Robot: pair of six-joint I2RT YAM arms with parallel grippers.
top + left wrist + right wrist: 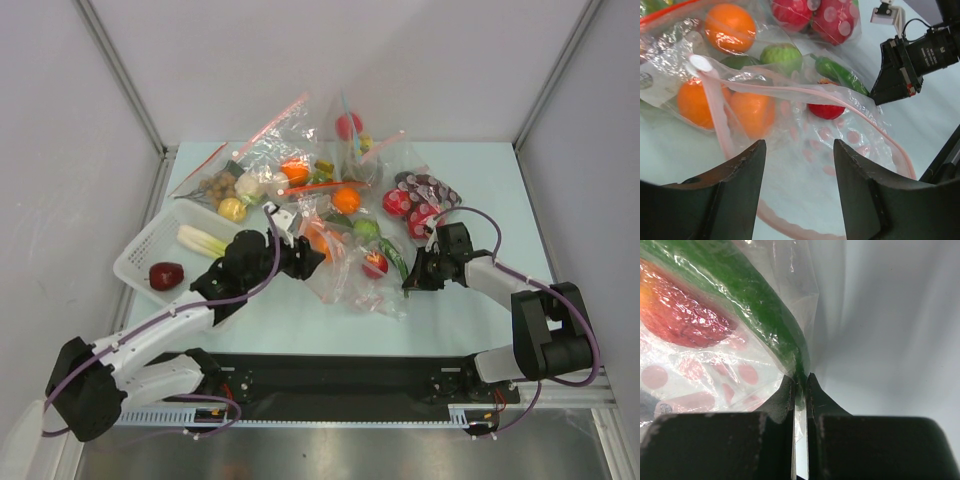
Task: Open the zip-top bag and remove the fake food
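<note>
The zip-top bag point(350, 282) lies mid-table, its pale pink zip strip point(790, 89) parted and the mouth open toward my left gripper. Inside it are oranges point(752, 112), a red piece point(826, 111) and a long green piece point(840, 75). My left gripper point(310, 258) is open and empty, its jaws point(799, 142) standing at the bag's mouth. My right gripper point(410, 280) is shut on the bag's far edge point(800, 376), with clear plastic and the green piece's tip point(765, 305) between the fingers. A leek point(203, 240) and a dark red apple point(166, 275) lie in the white basket point(135, 262). A lemon point(232, 209) sits at its far end.
Smaller clear bags crowd the back: one with brown balls and cauliflower point(225, 185), red-strip bags with an orange point(345, 198), a blue-strip bag point(350, 130), and purple grapes point(430, 188) beside red spotted fruit point(398, 203). Grey walls enclose the table on three sides.
</note>
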